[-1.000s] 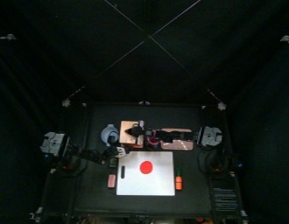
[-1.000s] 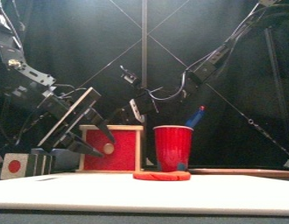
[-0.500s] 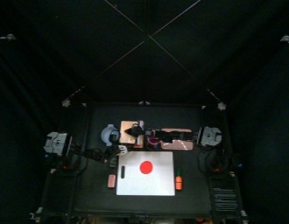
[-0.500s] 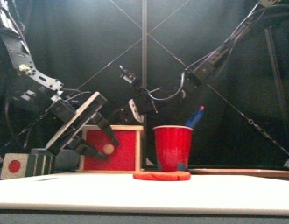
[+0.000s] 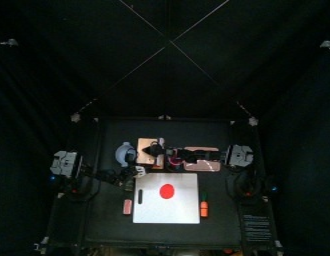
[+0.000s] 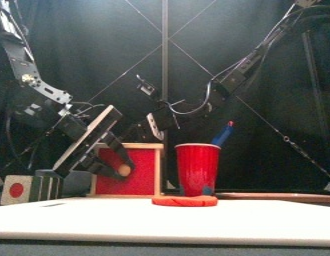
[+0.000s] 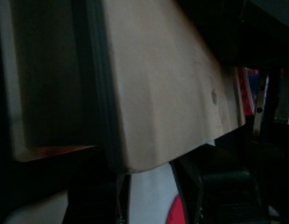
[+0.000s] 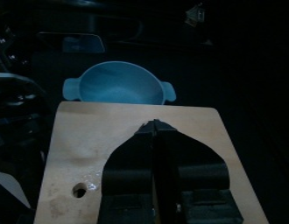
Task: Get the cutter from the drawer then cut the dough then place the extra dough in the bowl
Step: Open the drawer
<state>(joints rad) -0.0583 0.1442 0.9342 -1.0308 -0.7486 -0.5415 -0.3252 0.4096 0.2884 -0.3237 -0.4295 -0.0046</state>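
Note:
The pale wooden box [image 6: 128, 168] with a red drawer front stands at the back left, seen close from the side in the left wrist view [image 7: 147, 79]. My left gripper [image 6: 108, 160] hangs tilted right at the drawer front, jaws apart, nothing between them; in the top view it sits at the box's front [image 5: 136, 176]. My right gripper [image 8: 155, 129] is shut, its tips pressed on the box's top [image 6: 154, 128]. A flat red dough disc [image 6: 185, 200] lies on the white cutting board [image 6: 165, 222]. No cutter shows.
The blue-grey bowl [image 8: 117, 83] sits behind the box, left of it in the top view [image 5: 124, 153]. A red cup [image 6: 197, 168] with a blue knife [image 6: 224, 132] stands right of the box. Small orange toys [image 5: 204, 209] lie beside the board.
My left arm has swung lower and its gripper has tipped and closed in on the red drawer front. The right gripper has stayed on the box top.

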